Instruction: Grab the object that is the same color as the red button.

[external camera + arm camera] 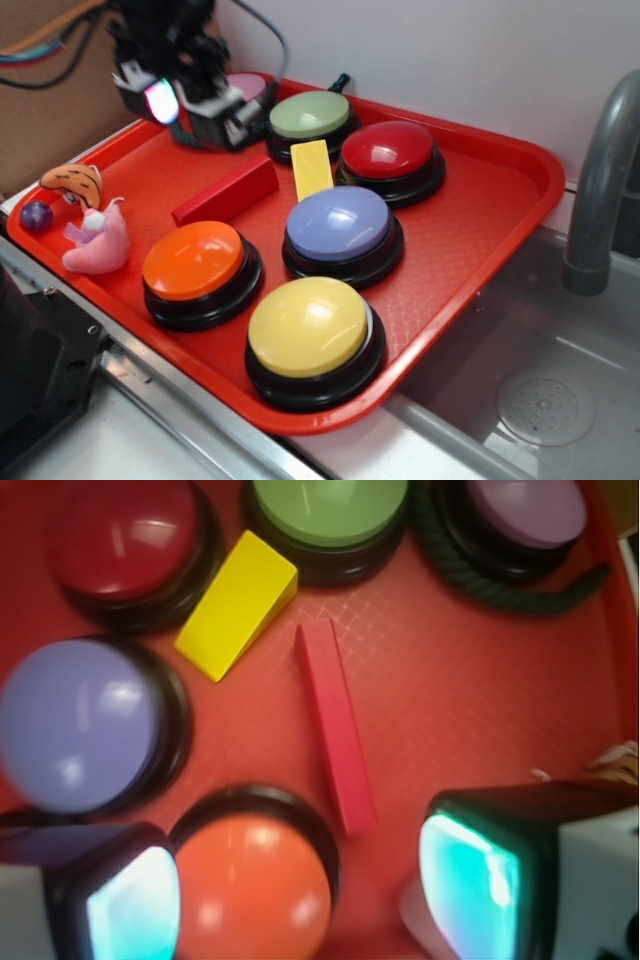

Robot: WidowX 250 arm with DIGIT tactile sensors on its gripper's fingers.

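Nearest the exterior camera sits the yellow dome button (313,338), at the front edge of the large red tray (480,250). Behind it to the left, the red rectangular block (225,191) lies flat on the tray floor, untouched, between the orange dome button (199,270) and the green dome button (310,121). In the wrist view the block (337,723) runs lengthwise down the middle of the frame, its near end just beside the orange button (255,885). Just beside the block's far end lies the yellow rectangular block (312,169), wedged among the green, red and purple buttons. The red dome button (388,157) stands on its black base right of the yellow block, with the purple dome button (341,230) in front of it. A pink dome button (250,86) shows partly behind the arm at the tray's back left.

The gripper (195,105) hangs above the tray's back left area, apart from the block; its 2 fingers (470,870) are spread wide at the wrist view's bottom corners, holding nothing.

At the tray's left corner lie a pink plush toy (98,245), an orange toy (75,184) and a small purple ball (36,215). A metal sink (520,370) with a grey faucet (600,170) is to the right.
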